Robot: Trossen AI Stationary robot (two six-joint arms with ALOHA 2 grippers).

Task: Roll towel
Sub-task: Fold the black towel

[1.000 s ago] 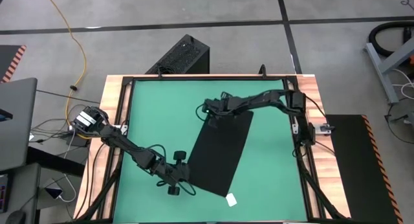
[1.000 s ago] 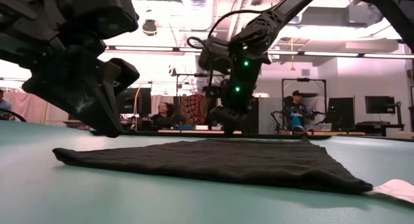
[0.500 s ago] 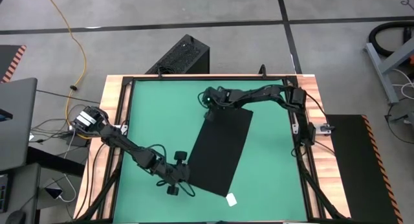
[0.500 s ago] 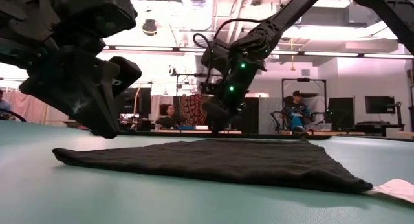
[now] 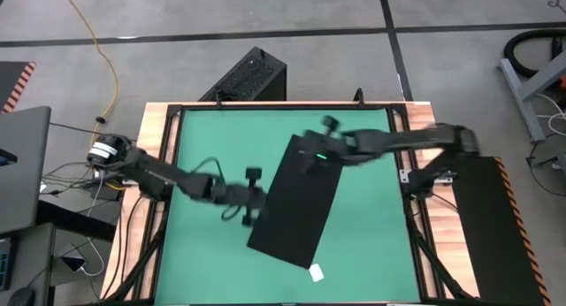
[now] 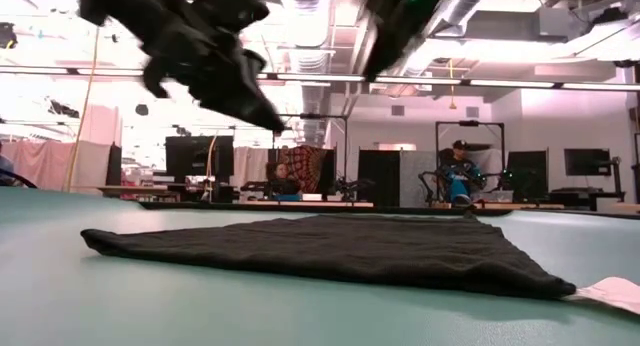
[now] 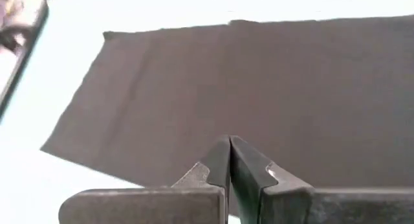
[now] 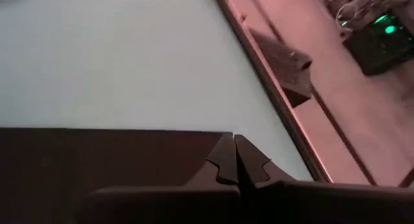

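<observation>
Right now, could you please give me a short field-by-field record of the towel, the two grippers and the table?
towel: black towel lying flat and unrolled, set diagonally on the green table
tag: white tag at the towel's near corner, resting on the mat
left gripper: left gripper raised over the towel's left long edge, fingers shut, holding nothing
right gripper: right gripper raised over the towel's far edge, fingers shut, holding nothing
contact: neither gripper touches the cloth in the low view
roll progress: none yet
</observation>
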